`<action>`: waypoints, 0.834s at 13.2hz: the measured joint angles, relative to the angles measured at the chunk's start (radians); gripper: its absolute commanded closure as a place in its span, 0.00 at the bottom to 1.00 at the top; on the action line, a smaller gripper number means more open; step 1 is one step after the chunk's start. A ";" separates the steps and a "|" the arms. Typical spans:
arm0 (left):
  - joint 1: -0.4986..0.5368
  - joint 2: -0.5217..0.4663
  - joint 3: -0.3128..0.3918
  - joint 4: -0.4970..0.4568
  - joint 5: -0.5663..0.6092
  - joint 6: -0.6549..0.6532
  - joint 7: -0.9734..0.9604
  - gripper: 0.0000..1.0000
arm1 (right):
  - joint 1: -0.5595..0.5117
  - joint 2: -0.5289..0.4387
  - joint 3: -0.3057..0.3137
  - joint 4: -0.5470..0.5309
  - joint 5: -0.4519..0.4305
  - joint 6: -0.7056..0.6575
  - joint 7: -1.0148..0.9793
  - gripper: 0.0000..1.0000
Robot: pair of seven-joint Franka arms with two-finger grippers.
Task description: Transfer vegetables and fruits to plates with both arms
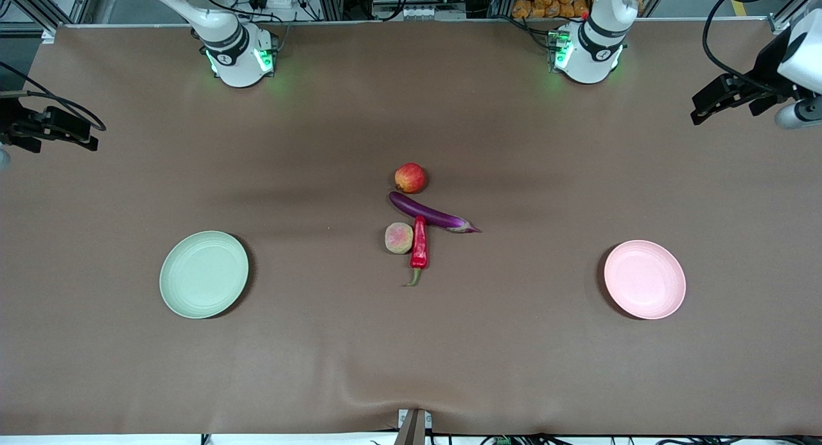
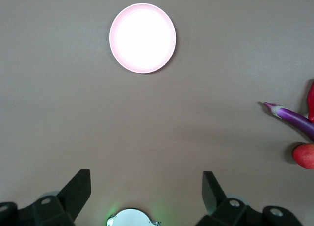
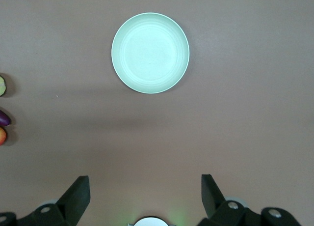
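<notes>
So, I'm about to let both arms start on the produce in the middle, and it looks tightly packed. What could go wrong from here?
The chili pepper meets the eggplant and lies beside the peach; picking one may nudge another, and the round peach or red fruit could roll.

Both the open left gripper and open right gripper wait over the table's ends. Reaching for that cluster together, they may crowd each other.

**Count of Items on the Table**

Two plates sat on the table: one pale green plate (image 1: 203,275) and one pale pink plate (image 1: 644,279). There were two vegetables, one purple eggplant (image 1: 429,212) and one red chili pepper (image 1: 419,244). There were two round fruits, one red fruit (image 1: 410,178) and one peach (image 1: 399,237).
</notes>
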State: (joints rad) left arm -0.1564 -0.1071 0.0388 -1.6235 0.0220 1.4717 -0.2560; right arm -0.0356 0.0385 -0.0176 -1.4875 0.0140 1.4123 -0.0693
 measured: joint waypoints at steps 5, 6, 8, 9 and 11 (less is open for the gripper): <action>-0.010 0.018 -0.091 -0.136 -0.057 0.134 -0.205 0.00 | 0.001 0.005 0.002 0.000 0.000 0.001 0.000 0.00; -0.014 0.038 -0.133 -0.164 -0.057 0.187 -0.266 0.00 | 0.001 0.008 0.003 0.000 0.001 0.002 0.000 0.00; -0.021 0.100 -0.222 -0.209 -0.057 0.314 -0.442 0.00 | 0.004 0.022 0.008 0.000 0.013 0.005 0.000 0.00; -0.026 0.142 -0.265 -0.227 -0.057 0.375 -0.548 0.00 | 0.009 0.036 0.010 -0.001 0.030 0.013 0.000 0.00; -0.042 0.245 -0.339 -0.244 -0.057 0.468 -0.752 0.00 | 0.032 0.077 0.014 -0.002 0.048 0.059 0.000 0.00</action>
State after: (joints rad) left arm -0.1988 0.1376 -0.2998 -1.8672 -0.0348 1.9397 -1.0081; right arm -0.0037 0.1152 -0.0031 -1.4894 0.0621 1.4713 -0.0693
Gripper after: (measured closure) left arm 0.000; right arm 0.000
